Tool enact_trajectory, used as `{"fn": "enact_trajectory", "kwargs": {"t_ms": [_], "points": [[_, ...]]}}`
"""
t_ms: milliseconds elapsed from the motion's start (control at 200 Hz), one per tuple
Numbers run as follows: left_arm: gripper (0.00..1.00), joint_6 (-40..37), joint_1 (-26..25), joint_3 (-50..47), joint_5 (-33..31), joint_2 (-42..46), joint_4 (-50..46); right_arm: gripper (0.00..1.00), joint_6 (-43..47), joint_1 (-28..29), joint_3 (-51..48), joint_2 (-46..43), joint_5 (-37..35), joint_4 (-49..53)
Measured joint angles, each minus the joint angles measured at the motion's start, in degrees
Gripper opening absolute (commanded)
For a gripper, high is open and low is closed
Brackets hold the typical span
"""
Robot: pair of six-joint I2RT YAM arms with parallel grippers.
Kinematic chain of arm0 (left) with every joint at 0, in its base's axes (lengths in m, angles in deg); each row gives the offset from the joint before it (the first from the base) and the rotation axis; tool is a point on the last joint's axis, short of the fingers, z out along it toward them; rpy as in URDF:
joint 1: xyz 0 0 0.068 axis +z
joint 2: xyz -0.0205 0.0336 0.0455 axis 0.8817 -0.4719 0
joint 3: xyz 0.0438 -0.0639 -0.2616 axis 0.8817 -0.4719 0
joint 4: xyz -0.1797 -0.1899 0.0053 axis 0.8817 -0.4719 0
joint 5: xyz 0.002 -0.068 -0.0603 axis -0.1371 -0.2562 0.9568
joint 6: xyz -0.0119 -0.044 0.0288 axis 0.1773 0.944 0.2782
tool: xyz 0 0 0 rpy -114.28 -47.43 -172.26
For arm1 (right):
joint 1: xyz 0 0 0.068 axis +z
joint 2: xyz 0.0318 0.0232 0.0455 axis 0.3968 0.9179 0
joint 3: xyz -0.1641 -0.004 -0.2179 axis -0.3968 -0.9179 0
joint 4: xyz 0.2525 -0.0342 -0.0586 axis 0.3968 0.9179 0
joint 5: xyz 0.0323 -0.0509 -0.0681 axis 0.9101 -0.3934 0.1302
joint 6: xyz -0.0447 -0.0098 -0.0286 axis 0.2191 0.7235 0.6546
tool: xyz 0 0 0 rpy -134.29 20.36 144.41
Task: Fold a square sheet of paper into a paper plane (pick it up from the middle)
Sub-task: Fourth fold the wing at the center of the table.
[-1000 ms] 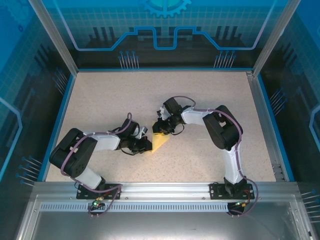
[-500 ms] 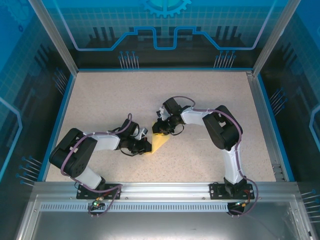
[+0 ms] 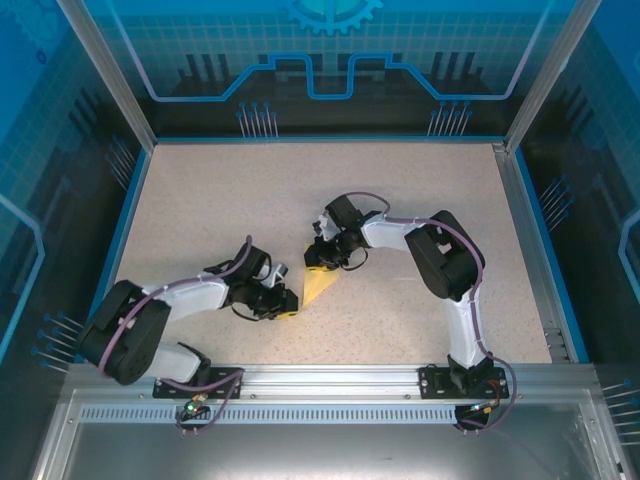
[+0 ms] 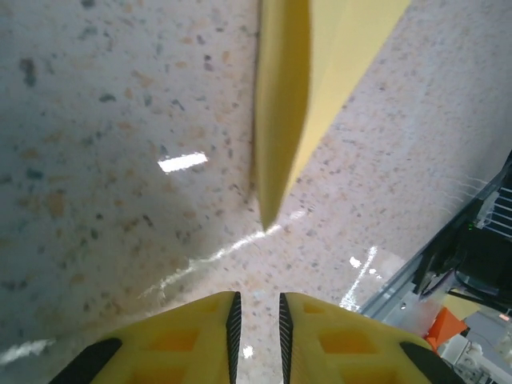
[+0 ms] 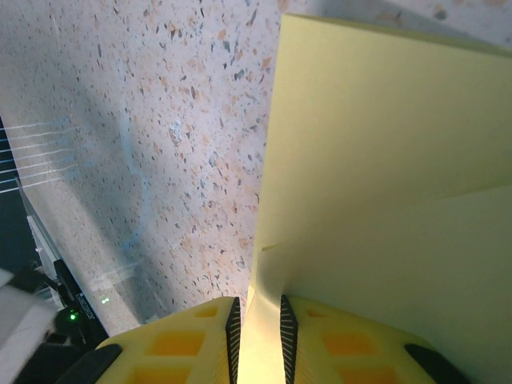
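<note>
Since the yellow sheet already has the shape of a narrow pointed dart, the folding looks, by my judgement, to be in its late part: the paper plane [image 3: 319, 287] has its nose and long sloping edges made. What seems left is to sharpen or finish the last creases, perhaps the wings, and to let the plane go. Whether every fold is complete I cannot tell from above.

The right jaws are partly open at the plane's broad end. In the right wrist view the layered paper [image 5: 384, 160] runs straight down into the thin slot between the two yellow fingers [image 5: 176, 340], and a folded edge spreads away in front of them.

The left jaws stand only a slit apart and hold nothing; bare speckled desk [image 4: 96, 160] shows through the gap. The plane's sharp tip [image 4: 268, 212] lies just ahead of them, apart from the pads and pointing toward them, with one flap seeming to be raised on edge.

No container stands near either set of jaws; the plane rests on the desk itself, between the two.
</note>
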Motion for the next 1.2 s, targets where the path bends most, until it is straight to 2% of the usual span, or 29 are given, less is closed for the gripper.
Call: {"fn": "enact_trajectory", "kwargs": {"t_ms": [215, 495, 875, 1200], "points": [[0.21, 2.8, 0.0, 4.5, -1.5, 2.2, -0.1, 0.24, 0.2, 0.0, 0.0, 0.0, 0.0, 0.0], [0.20, 7.4, 0.0, 7.4, -1.0, -5.5, 9.9, 0.25, 0.2, 0.0, 0.0, 0.0, 0.0, 0.0], [0.20, 7.5, 0.0, 7.8, 0.1, -13.6, 14.2, 0.24, 0.2, 0.0, 0.1, 0.0, 0.1, 0.1], [0.20, 5.9, 0.0, 5.0, 1.1, -14.6, 14.1, 0.25, 0.2, 0.0, 0.3, 0.2, 0.1, 0.4]]}}
